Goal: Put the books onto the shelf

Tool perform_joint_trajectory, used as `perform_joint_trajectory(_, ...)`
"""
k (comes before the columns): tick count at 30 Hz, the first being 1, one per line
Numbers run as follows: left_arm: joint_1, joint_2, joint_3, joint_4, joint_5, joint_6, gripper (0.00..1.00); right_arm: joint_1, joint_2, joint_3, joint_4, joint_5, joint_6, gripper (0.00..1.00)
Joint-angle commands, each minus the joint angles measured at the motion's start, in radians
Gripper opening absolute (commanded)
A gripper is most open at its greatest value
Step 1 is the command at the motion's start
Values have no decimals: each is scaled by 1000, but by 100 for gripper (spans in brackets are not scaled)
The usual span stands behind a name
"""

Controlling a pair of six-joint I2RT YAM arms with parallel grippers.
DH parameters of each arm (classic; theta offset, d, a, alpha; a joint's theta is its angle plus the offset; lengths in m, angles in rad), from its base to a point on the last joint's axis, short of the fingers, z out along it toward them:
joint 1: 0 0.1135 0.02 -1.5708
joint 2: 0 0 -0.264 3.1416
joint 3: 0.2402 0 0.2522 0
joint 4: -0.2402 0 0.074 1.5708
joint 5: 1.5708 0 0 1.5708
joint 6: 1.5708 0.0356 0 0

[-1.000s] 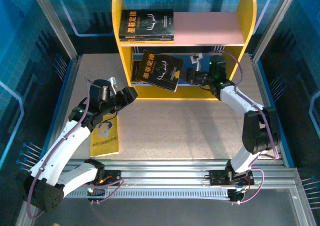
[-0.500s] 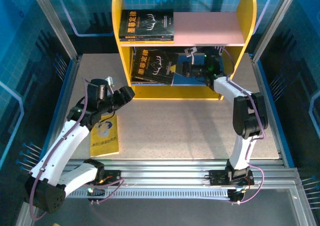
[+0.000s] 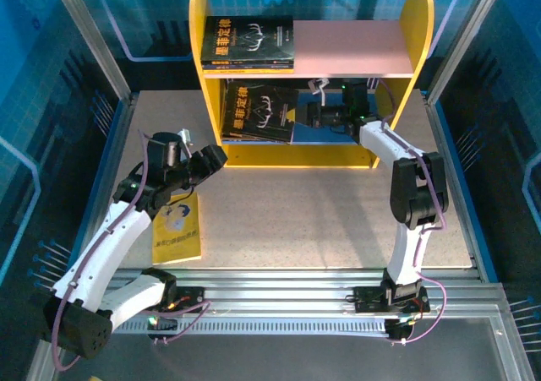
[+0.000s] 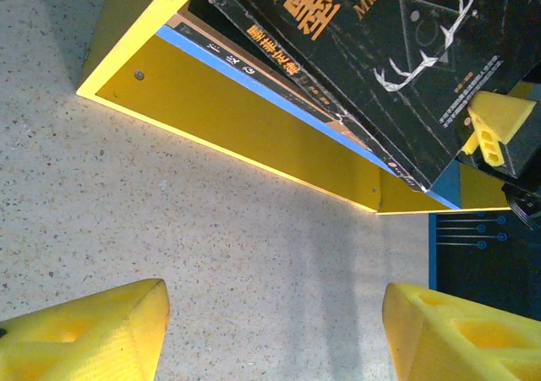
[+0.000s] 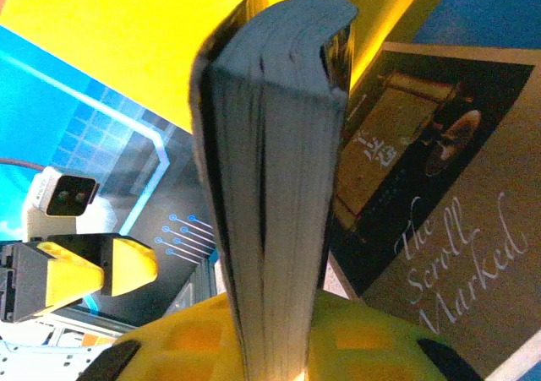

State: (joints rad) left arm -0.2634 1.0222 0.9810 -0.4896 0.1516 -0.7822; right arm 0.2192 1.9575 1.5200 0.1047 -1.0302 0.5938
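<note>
From above, we saw the right gripper (image 3: 311,115) inside the lower tier of the shelf (image 3: 416,26), closed on the right edge of a black antler-cover book (image 3: 258,113). Holding it by that edge, we judged, let the cover go in flat beneath the pink upper board (image 3: 355,47), where the stacked books (image 3: 248,41) lay at the left end. The left gripper (image 3: 205,160) hovered over the table (image 3: 338,220), close to a yellow book (image 3: 177,233) lying flat, likely the next one to fetch.

In the left wrist view, its fingers (image 4: 84,334) stood wide apart with nothing between them, above bare table in front of the shelf. The black book lay over other volumes on the blue lower board (image 4: 254,80). We could not tell whether it rested on them yet.

In the right wrist view, the book's page edge was pinched between the yellow pads (image 5: 363,343), narrow and firm. A brown cover (image 5: 423,229) lay just beside it, so release seemed near.
</note>
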Motion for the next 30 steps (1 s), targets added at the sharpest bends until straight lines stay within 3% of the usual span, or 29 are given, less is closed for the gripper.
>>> perform_joint_trajectory(1,13,-2,12,-6,24,21,68,-12,9,54,-29,-24,-57,20)
perform_joint_trajectory(30,26,-10,-1,-12,34,22,68,12,97,163,-114,-30,-94,21)
